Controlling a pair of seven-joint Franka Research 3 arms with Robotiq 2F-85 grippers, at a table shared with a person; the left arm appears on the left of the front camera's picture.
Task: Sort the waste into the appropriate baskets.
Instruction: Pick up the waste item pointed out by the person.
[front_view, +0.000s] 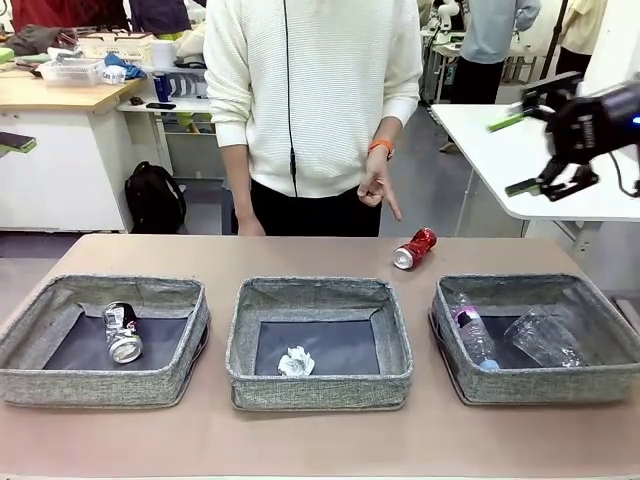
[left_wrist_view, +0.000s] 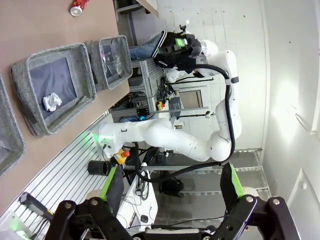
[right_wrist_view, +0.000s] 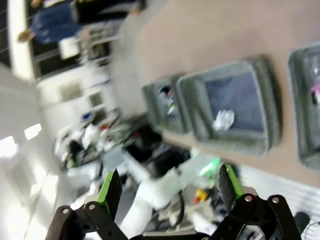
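red can (front_view: 415, 248) lies on surface (front_view: 320, 440) behind right basket (front_view: 535, 385). right pincer (front_view: 535, 150) raised far right, wide open, empty. left pincer (left_wrist_view: 172, 192) wide open, empty.

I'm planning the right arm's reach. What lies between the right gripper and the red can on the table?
Nothing: in the front view the open right gripper hangs high to the right, with only air and bare tabletop down to the red can.

Bare brown tabletop (front_view: 300, 255) lay open around the fallen red drink can (front_view: 414, 247); the person's hand (front_view: 377, 186) hung just above, and three grey woven fabric baskets (front_view: 320, 345) fronted me.
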